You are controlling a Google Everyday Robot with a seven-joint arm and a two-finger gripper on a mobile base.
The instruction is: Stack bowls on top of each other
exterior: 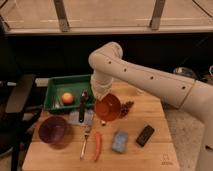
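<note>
The glossy orange-red bowl (108, 108) is tilted and held well above the middle of the wooden table (155, 155). My gripper (101, 98) comes down from the white arm and is shut on the bowl's left rim. The dark purple bowl (53, 130) stands upright on the table's left front, well apart from the orange-red one. The fingertips are partly hidden behind the bowl.
A green tray (56, 84) with an orange fruit (67, 97) is at the back left. A black-handled utensil (82, 105), a fork (85, 142), an orange carrot-like piece (97, 146), a blue sponge (119, 141) and a black object (145, 135) lie around. A black chair (17, 100) stands at the left.
</note>
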